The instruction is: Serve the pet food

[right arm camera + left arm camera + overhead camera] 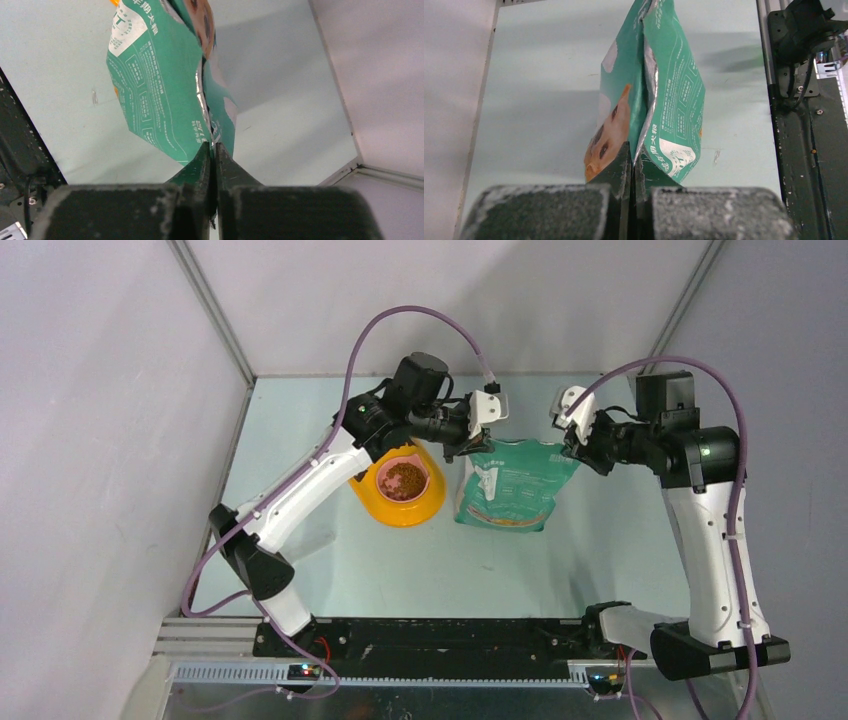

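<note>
A green-and-white pouch (510, 485) with a golden dog print hangs between both grippers above the table. My left gripper (468, 445) is shut on its top left corner; in the left wrist view the pouch (664, 90) is pinched at the gripper (633, 157). My right gripper (572, 448) is shut on the top right corner; in the right wrist view the pouch (160, 90) is pinched at the gripper (212, 150). Brown pet food (404, 480) lies in one bowl of the yellow feeder (405, 508), left of the pouch.
The left forearm crosses over the feeder's far left part, hiding it. The black base rail (440, 638) runs along the near edge and shows in the left wrist view (809, 130). Grey walls close in the table at the left, right and back.
</note>
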